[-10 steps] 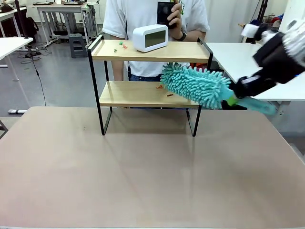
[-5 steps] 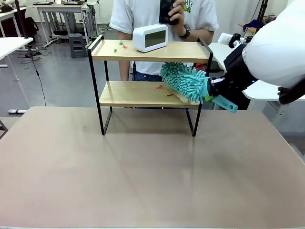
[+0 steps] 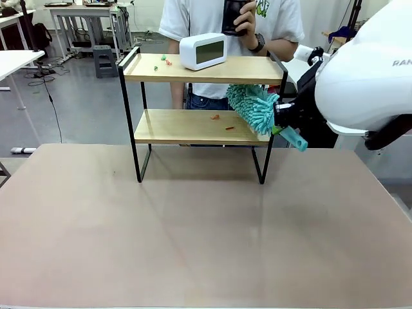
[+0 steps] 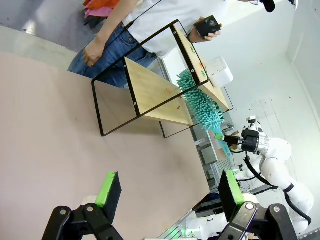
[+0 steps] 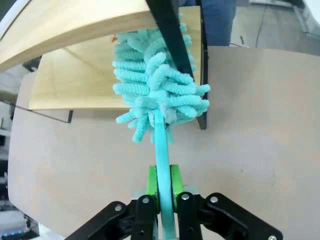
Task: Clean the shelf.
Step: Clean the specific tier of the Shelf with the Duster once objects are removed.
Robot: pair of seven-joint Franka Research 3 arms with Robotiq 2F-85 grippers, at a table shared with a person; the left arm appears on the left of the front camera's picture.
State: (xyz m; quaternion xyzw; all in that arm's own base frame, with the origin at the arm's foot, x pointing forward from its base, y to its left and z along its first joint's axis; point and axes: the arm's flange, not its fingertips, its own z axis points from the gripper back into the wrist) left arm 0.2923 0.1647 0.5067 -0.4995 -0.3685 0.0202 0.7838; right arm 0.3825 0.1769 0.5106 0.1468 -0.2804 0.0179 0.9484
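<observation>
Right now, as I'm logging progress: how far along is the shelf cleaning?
Barely begun. Done: the right gripper is shut on the duster. In hand: its head sits at the right end of the shelf's lower board. Left: orange crumbs lie there, and green and orange bits on the top board beside the clock. The left gripper hangs open.

Shelf [image 3: 174, 125]: 2-tier rack, light wood boards in thin black metal frame, 4 legs. Stands upright at far-centre of table [image 3: 193, 225], long side twd robot. Few small red/green scraps [image 3: 215, 117] on both boards.
</observation>
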